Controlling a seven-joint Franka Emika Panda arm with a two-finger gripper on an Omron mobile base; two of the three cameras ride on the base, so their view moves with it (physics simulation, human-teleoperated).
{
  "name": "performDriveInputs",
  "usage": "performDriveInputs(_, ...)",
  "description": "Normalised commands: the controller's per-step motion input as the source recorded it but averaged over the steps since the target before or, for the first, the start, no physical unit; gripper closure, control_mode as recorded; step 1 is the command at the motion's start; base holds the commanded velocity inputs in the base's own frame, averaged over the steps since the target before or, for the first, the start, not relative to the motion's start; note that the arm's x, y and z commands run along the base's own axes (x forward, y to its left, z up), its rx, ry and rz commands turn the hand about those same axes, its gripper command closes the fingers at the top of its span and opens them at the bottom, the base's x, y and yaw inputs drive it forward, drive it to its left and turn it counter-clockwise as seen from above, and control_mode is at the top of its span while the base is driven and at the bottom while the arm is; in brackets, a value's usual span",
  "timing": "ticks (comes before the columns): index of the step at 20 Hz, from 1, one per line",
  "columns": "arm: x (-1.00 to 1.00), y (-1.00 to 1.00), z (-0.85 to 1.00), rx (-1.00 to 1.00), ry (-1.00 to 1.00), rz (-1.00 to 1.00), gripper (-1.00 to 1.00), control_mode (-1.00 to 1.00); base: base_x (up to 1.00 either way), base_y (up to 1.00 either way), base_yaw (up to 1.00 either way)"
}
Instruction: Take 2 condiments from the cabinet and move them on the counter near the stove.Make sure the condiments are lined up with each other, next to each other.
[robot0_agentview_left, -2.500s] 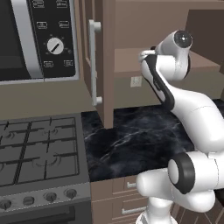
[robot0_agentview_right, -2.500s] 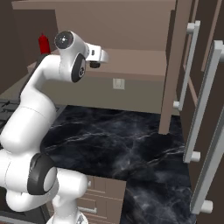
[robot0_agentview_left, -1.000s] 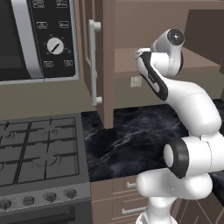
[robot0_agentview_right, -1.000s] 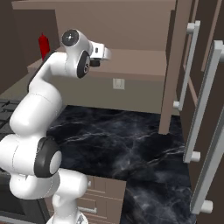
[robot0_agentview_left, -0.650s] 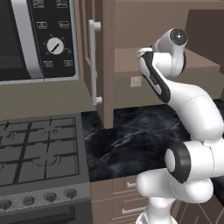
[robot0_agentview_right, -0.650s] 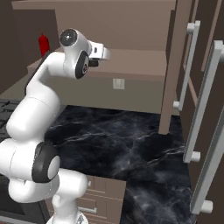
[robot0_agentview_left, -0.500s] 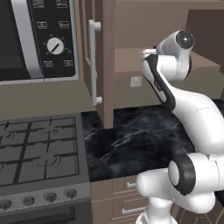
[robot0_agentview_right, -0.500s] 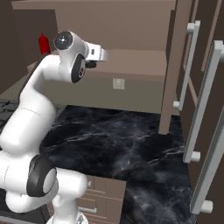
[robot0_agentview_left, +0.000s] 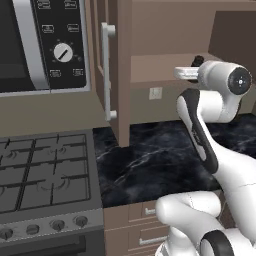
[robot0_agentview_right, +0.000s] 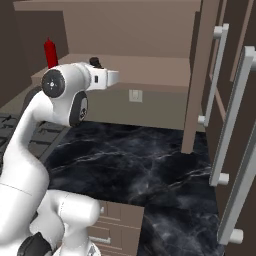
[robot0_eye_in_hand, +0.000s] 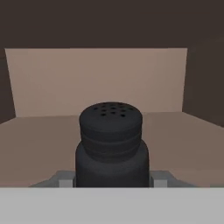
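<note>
Condiment one, a dark shaker (robot0_eye_in_hand: 111, 146) with a perforated round top, stands upright on the cabinet shelf (robot0_eye_in_hand: 183, 140) directly in front of the hand camera. The gripper (robot0_eye_in_hand: 111, 180) is closed on the shaker: a grey finger pad (robot0_eye_in_hand: 65, 181) presses each side of its lower body. The shelf's back wall lies well behind the shaker, and a darker side wall rises at the shelf's right edge in the hand view.

Condiment two, a red squeeze bottle (robot0_agentview_right: 50, 53), stands upright at the far left corner of the same shelf in the right base view, well apart from the gripper.

Arm pose: the white arm (robot0_agentview_left: 210, 145) rises from the base, bends at the elbow above the counter (robot0_agentview_left: 150, 165), and turns its last link level, so the hand (robot0_agentview_right: 102, 78) reaches horizontally over the front edge of the shelf. A dark tip at the end of the hand (robot0_agentview_left: 196, 62) shows just above the shelf edge.

The open cabinet door (robot0_agentview_left: 117, 75) with its pale bar handle (robot0_agentview_left: 106, 75) hangs between the shelf opening and the microwave (robot0_agentview_left: 45, 45). The stove (robot0_agentview_left: 45, 175) adjoins the left edge of the black veined counter. A wall outlet (robot0_agentview_left: 156, 93) sits below the shelf.
</note>
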Motion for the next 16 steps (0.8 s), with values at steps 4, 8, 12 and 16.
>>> performDriveInputs(4,-1.00,-0.03,0.49,0.00,0.00,-0.05,1.00,-1.00,0.00,0.00,0.00)
performDriveInputs(8,-1.00,0.00,0.20,0.00,0.15,0.00,1.00,-1.00,0.00,0.00,0.00)
performDriveInputs(12,-1.00,0.00,0.06,0.00,0.24,0.00,1.00,-1.00,0.00,0.00,0.00)
performDriveInputs(16,-0.95,0.00,-0.03,0.00,0.14,0.02,1.00,-1.00,0.00,0.00,0.00)
